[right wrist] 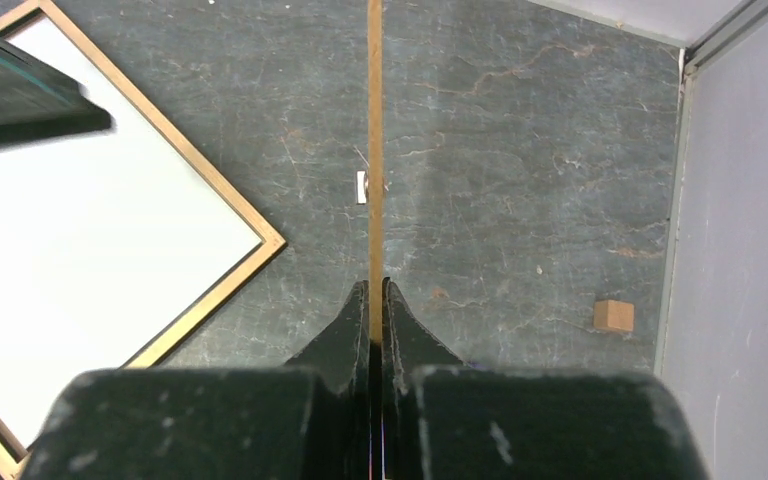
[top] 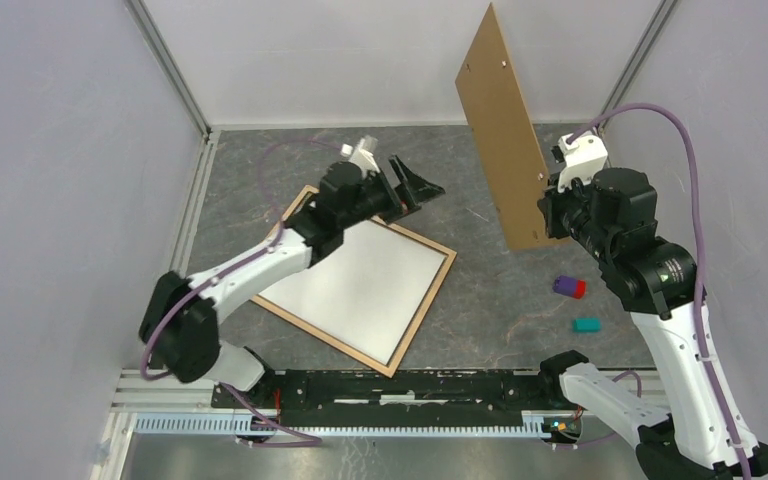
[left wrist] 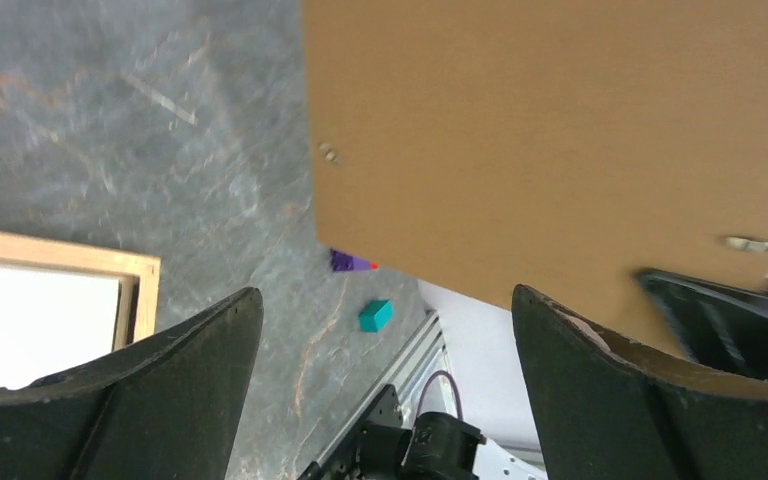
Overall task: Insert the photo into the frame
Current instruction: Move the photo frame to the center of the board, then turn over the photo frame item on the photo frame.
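Note:
The frame (top: 423,312) lies flat on the table left of centre, tan side up. A white sheet (top: 360,285) fills it, which looks like the photo lying with its plain back up; no picture side shows. My left gripper (top: 412,190) is open and empty, hovering near the frame's far edge. In the left wrist view (left wrist: 385,294) nothing is between its fingers. My right gripper (top: 545,210) is shut on the long right-hand edge of the brown backing board (top: 500,130) and holds it upright above the table. The right wrist view shows the jaws (right wrist: 374,285) clamped on the board's thin edge (right wrist: 374,150).
A purple and red block (top: 568,287) and a teal block (top: 586,325) lie on the table at the right, below the right arm. A small tan block (right wrist: 613,315) sits near the right wall. Grey walls close in the left, back and right sides.

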